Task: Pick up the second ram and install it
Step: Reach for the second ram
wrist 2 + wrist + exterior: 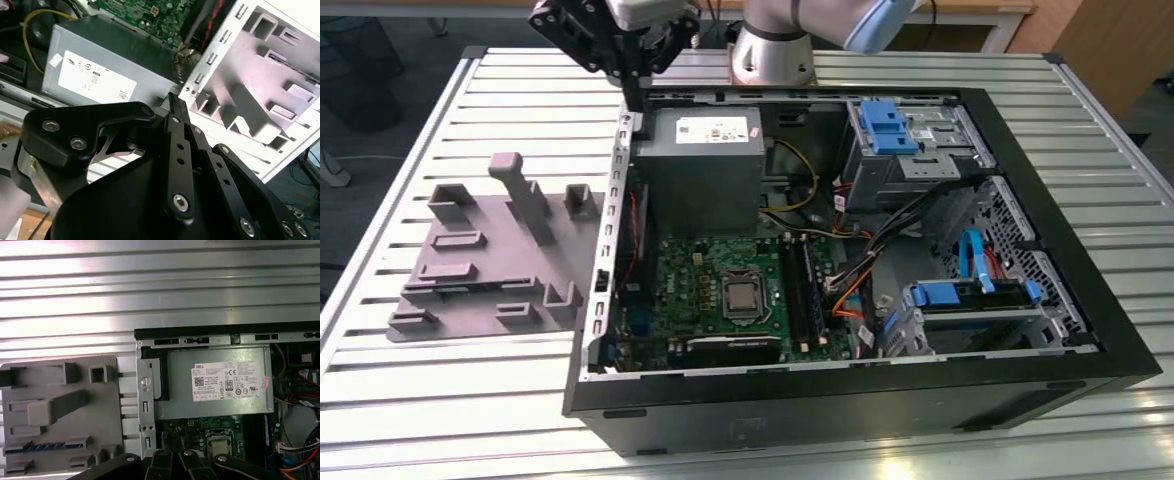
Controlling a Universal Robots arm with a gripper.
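Note:
A thin bluish strip that looks like the second ram lies in a slot of the grey fixture, beside the open computer case. My gripper hangs above the case's back corner, over the power supply, well away from the fixture slot. Its black fingers look pressed together, with nothing between them. Inside the case, the motherboard's black memory slots run next to the processor.
The case takes up the middle and the exterior view's right of the slatted metal table. Drive cages with blue latches and loose cables crowd the case's right half. The fixture's tall post stands up.

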